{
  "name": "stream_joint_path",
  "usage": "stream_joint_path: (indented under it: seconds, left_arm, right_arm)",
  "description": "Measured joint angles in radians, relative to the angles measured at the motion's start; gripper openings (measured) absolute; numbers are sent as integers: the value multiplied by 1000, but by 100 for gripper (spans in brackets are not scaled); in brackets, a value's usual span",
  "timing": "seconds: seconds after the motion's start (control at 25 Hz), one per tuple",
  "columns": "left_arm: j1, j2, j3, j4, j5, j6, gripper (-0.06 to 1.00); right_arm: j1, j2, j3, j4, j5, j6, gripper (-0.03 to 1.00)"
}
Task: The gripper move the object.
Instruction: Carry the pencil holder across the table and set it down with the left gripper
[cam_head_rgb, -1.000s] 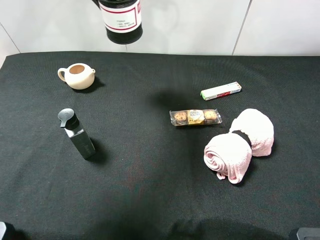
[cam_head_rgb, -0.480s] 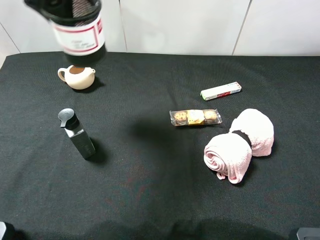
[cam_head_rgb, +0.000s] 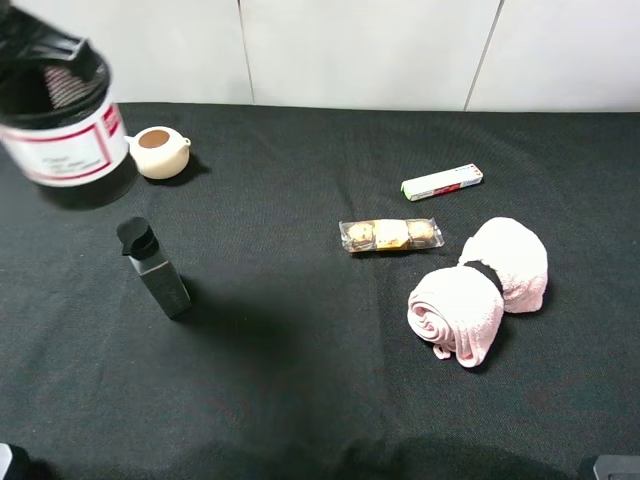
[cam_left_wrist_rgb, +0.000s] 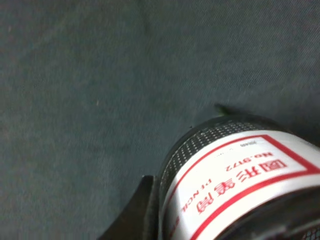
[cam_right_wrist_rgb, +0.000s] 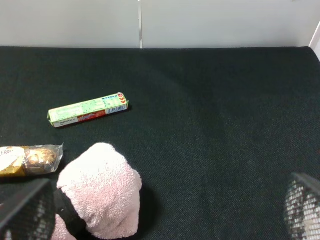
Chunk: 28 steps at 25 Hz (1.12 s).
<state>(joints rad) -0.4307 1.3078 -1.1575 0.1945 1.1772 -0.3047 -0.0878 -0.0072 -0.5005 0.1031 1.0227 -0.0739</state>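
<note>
High view: cup (cam_head_rgb: 65, 140) at far left, up off the cloth beside teapot (cam_head_rgb: 160, 151). Mouth up, long axis near vertical, slightly tilted. Left gripper (cam_head_rgb: 50, 65) clamps its rim. Only the left wrist view shows its mesh and lettering close. Only the right wrist view shows right gripper (cam_right_wrist_rgb: 162, 210), jaws apart, empty, near towel (cam_right_wrist_rgb: 100, 195).

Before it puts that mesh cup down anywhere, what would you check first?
1. Grip on pen cup by left tool: ok, held off the table.
2. Bare black cloth below the cup: ok in the left wrist view.
3. Gap to teapot: cannot tell; the cup hides part of its handle in the high view.
4. Stance of grey bottle: ok, upright.
5. Position of right tool: ok, open, off by the pink towel.
</note>
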Motion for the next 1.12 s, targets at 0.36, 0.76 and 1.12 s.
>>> stream_joint_path:
  seconds: [0.36, 0.76, 1.12]
  left_arm:
    - [4, -180, 186, 1, 0, -37, 17]
    - [4, -316, 301, 32, 0, -87, 17]
    - [4, -317, 313, 71, 0, -126, 17]
  right_arm:
    - [0, 0, 0, 0, 0, 0, 69]
    - [0, 0, 0, 0, 0, 0, 69]
    - [0, 0, 0, 0, 0, 0, 69]
